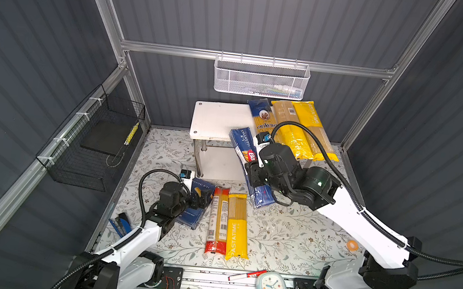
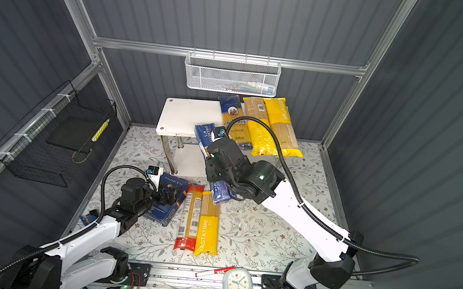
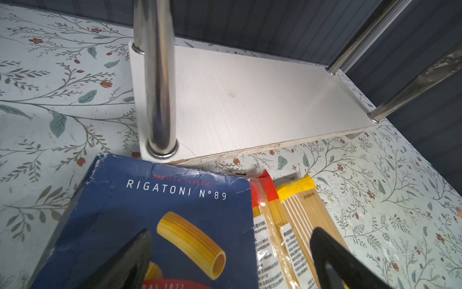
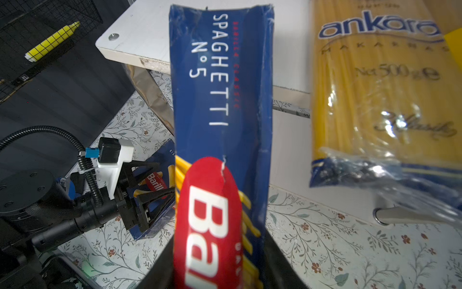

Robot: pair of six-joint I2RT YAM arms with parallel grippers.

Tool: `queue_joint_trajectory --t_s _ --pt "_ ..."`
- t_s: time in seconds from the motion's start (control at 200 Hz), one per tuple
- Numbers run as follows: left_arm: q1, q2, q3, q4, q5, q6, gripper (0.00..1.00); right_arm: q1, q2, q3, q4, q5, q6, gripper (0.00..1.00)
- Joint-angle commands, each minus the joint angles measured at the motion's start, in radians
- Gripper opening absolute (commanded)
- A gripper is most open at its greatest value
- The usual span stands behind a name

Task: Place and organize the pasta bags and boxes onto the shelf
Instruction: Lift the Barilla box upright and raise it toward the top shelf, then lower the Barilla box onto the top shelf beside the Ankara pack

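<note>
My right gripper (image 1: 254, 171) (image 4: 220, 260) is shut on the long blue spaghetti box (image 1: 243, 146) (image 4: 220, 100). The box is tilted, its far end over the front edge of the shelf (image 1: 218, 120). The ankara bag (image 1: 261, 116) and two yellow PASTATIME bags (image 1: 300, 126) lie on the right of the top board. My left gripper (image 1: 201, 199) (image 3: 231, 232) is open low over the rigatoni box (image 1: 190, 217) (image 3: 150, 200), which lies flat on the table. Beside the box lie a red-ended bag (image 1: 217, 220) and a yellow bag (image 1: 237, 226). The lower board (image 3: 250, 100) is bare.
A white mesh basket (image 1: 261, 80) hangs on the back wall above the shelf. A black wire basket (image 1: 94, 141) holding a yellow marker hangs on the left wall. A clock (image 1: 270, 287) and a red-white pen (image 1: 246, 275) lie at the front rail.
</note>
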State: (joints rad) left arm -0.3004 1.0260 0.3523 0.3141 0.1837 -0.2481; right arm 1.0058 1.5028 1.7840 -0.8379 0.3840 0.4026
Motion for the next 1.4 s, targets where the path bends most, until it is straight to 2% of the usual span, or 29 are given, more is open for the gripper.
queue_joint_trajectory --t_s 0.0,0.355,0.765,0.996,1.286,1.391 --pt "-0.002 -0.003 0.013 0.003 0.007 -0.003 1.0 0.002 -0.013 0.069 0.094 0.013 -0.021 0.22" --pt "-0.002 0.004 0.013 0.005 0.007 -0.002 0.99 -0.062 0.088 0.246 0.101 0.006 -0.053 0.2" --pt "-0.002 0.002 0.013 0.005 0.009 -0.004 1.0 -0.187 0.293 0.495 0.092 -0.094 -0.079 0.22" --pt "-0.002 -0.002 0.013 0.003 0.005 -0.002 0.99 -0.24 0.347 0.534 0.099 -0.127 -0.067 0.23" --pt "-0.002 0.01 0.014 0.006 0.008 -0.001 0.99 -0.277 0.374 0.534 0.109 -0.151 -0.05 0.28" --pt "-0.002 0.007 0.014 0.006 0.01 -0.004 1.0 -0.289 0.381 0.534 0.111 -0.152 -0.048 0.39"
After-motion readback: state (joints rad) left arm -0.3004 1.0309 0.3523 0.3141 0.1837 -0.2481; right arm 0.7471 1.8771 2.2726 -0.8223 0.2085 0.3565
